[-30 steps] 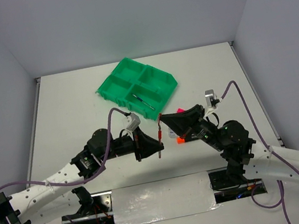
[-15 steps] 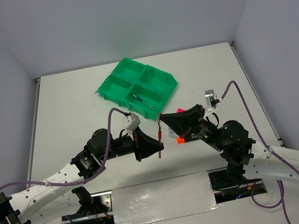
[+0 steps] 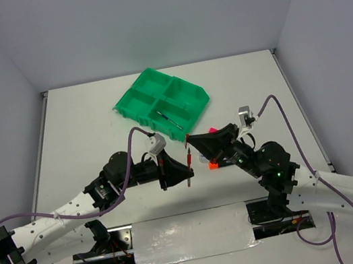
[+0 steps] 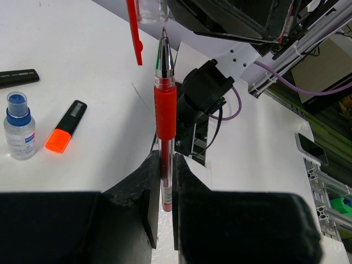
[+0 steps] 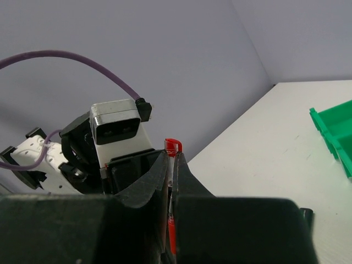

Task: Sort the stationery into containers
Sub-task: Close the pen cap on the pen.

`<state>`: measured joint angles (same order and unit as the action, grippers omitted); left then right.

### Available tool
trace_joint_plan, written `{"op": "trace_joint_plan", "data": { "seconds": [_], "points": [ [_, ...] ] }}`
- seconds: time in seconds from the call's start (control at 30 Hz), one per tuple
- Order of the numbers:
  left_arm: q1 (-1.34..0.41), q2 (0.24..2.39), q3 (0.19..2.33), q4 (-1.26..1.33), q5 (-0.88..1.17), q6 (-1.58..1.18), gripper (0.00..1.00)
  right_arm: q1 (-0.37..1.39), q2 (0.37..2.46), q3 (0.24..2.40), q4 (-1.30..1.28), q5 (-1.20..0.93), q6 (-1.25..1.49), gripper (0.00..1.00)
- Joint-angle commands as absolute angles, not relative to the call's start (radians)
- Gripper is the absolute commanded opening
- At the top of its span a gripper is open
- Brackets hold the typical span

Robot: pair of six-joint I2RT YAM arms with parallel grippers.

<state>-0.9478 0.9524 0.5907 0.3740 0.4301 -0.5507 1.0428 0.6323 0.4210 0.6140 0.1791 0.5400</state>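
Right gripper [image 5: 170, 158] nudges slightly leftward in the top view, clamped on a red clipped pen cap [image 5: 172, 145]; left gripper [image 4: 166, 163] pinches the thin red pen [image 4: 165, 104]. Cap mouth should centre over the tip before pushing.

Wht table [image 3: 94, 129], grn tray [image 3: 161, 100], org highlighter [image 4: 66, 126], sm bottle [image 4: 16, 132]

White arm links [image 3: 44, 232], black joints [image 3: 116, 167], trailing purple cables [image 3: 129, 144].
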Motion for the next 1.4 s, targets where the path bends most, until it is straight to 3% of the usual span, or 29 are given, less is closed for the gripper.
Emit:
{"op": "trace_joint_plan", "data": {
  "seconds": [0.0, 1.37],
  "points": [
    [-0.951, 0.930, 0.595, 0.423, 0.422, -0.537, 0.00, 1.042, 0.614, 0.449, 0.635, 0.172, 0.531, 0.00],
    [-0.946, 0.881, 0.607, 0.358, 0.342, -0.492, 0.00, 1.043, 0.657, 0.446, 0.635, 0.103, 0.569, 0.00]
  ]
}}
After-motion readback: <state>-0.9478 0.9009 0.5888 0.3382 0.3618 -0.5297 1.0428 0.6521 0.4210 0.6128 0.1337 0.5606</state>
